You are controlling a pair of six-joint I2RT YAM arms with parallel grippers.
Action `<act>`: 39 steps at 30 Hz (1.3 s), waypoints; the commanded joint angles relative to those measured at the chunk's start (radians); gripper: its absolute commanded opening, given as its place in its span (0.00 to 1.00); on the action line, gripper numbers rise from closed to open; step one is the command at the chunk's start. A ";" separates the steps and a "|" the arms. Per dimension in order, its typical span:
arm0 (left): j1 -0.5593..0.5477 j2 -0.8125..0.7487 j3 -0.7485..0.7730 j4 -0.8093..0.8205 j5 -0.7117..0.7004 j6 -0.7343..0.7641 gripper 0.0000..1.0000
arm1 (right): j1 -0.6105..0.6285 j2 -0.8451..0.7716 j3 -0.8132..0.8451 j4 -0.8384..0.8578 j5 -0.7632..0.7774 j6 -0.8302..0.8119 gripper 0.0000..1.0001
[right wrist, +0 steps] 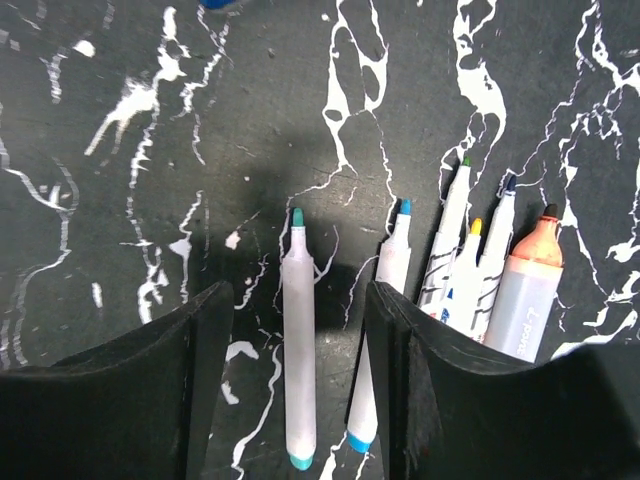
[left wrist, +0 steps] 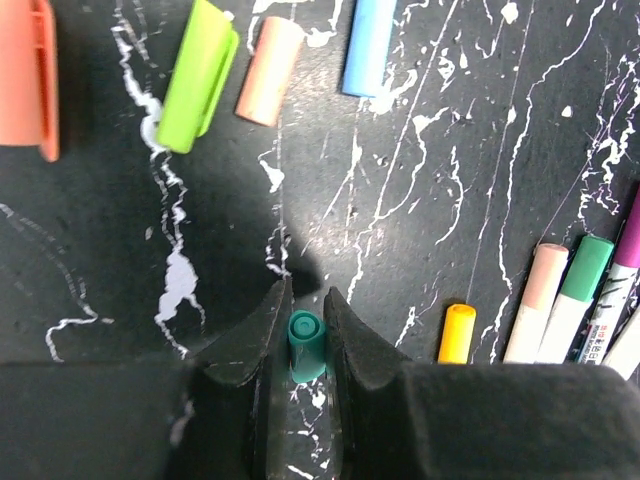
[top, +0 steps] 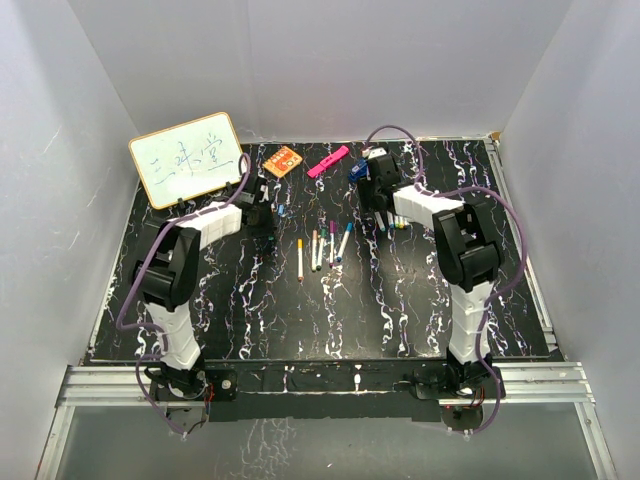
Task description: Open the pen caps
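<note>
- The left pincer [left wrist: 305, 300] is clamped on a teal cap [left wrist: 306, 338], low over the bench [left wrist: 420, 180]. A loose green cap [left wrist: 195, 75], peach cap [left wrist: 268, 70] and light-blue cap [left wrist: 368, 45] lie beyond it.
- The right pincer [right wrist: 298, 300] stands open astride a bare teal-tipped pen [right wrist: 298, 380] lying on the bench beside other uncapped pens.
- Cap and pen are apart, so this pull looks done.
- Next, likely: drop the teal cap near the loose ones, then grip a capped pen, such as the one with the yellow cap [left wrist: 457, 333], one pincer on the barrel and one on the cap.

White walls [top: 330, 60] on 3 sides, blk marbled table [top: 400, 310] w/ aluminium rail [top: 100, 385] at front.
</note>
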 commanded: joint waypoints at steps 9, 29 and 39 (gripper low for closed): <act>-0.037 0.103 0.117 -0.037 -0.050 -0.004 0.00 | 0.041 -0.302 -0.087 0.022 -0.107 0.149 0.54; -0.043 0.090 0.107 -0.059 -0.089 0.002 0.36 | 0.242 -0.273 -0.148 -0.106 0.010 0.395 0.54; -0.043 -0.092 0.060 -0.048 -0.161 -0.018 0.52 | 0.265 -0.201 -0.131 -0.137 0.029 0.444 0.54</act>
